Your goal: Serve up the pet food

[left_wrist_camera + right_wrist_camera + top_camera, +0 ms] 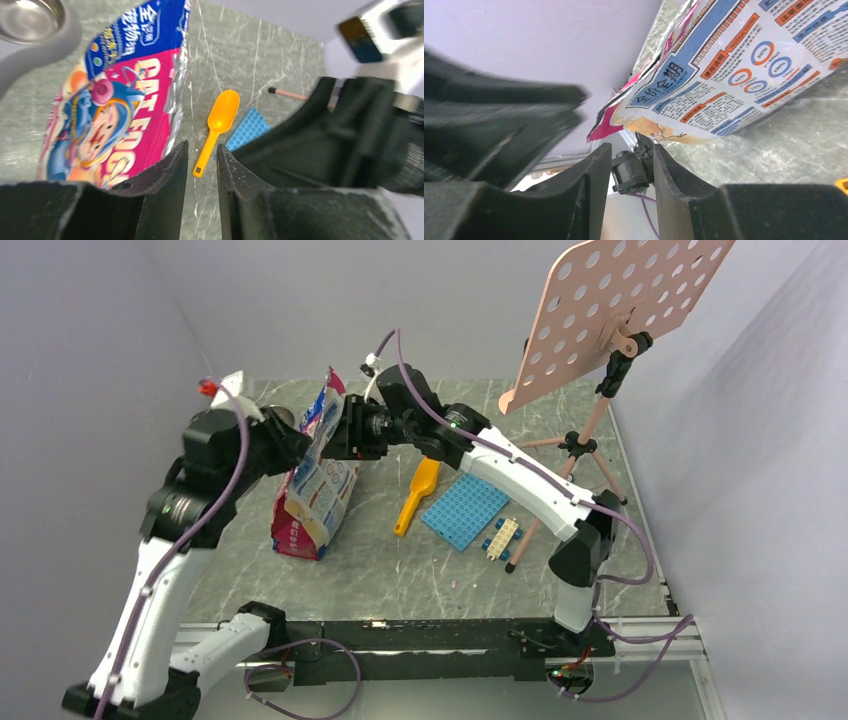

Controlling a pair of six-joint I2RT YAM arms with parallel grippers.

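Note:
The glossy pink cartoon-printed pouch [315, 490] stands on the table, leaning, with its top up between my two grippers. No kibble shows; the pet food is hidden inside the pouch. My left gripper [298, 445] is at the pouch's upper left side. In the left wrist view [201, 145] its jaws stand a narrow gap apart with nothing between them, and the pouch front [115, 110] lies to their left. My right gripper [345, 430] is at the pouch's upper right side. Its jaws [631, 145] are apart and empty, just below the pouch back [734, 75].
An orange-yellow scoop [418, 495] lies right of the pouch, also in the left wrist view [220, 125]. Beside it are a blue studded plate [465, 512] and small bricks [502, 537]. A pink perforated stand [610, 310] on a tripod stands at the back right. A steel bowl [30, 17] sits in its grey stand [55, 47].

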